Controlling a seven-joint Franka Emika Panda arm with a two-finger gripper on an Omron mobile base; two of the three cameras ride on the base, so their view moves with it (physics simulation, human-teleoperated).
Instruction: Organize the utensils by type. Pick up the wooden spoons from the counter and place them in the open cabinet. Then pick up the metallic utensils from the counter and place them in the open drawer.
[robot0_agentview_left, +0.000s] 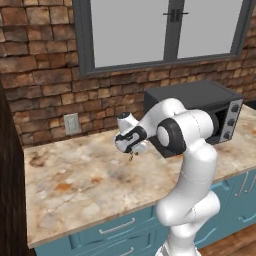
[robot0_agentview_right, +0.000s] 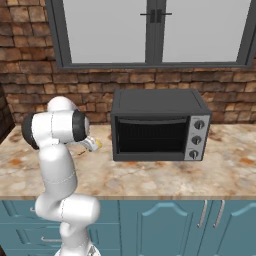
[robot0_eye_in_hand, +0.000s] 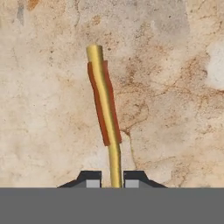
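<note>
Gold utensil (robot0_eye_in_hand: 105, 109): small, shiny, with red-brown side strips along its shaft. We log it as one of the metal pieces, pinched at its lower end between the two dark fingertips (robot0_eye_in_hand: 89, 179) of the gripper (robot0_eye_in_hand: 112, 180), jaws closed on it. It hangs clear above the counter (robot0_agentview_left: 75, 175), beside the toaster oven's left edge; in the left base view only a small yellow sliver (robot0_agentview_left: 131, 157) shows under the hand.

Listed left to right across the left base view:
- dark panel at the left edge, possibly a fridge side; too little shows for us to be sure
- wall socket (robot0_agentview_left: 71, 123) on the brick wall
- gripper with utensil
- black toaster oven (robot0_agentview_right: 157, 125) with three knobs
- teal drawer fronts (robot0_agentview_left: 120, 227) below the counter

Risks, as we judge them: the hold sits at the very end of a slim, slick shaft, so the piece may swivel or slip out during a wide swing. A low carry could knock it against the oven.

Markings: no brand, label or legible writing anywhere.
</note>
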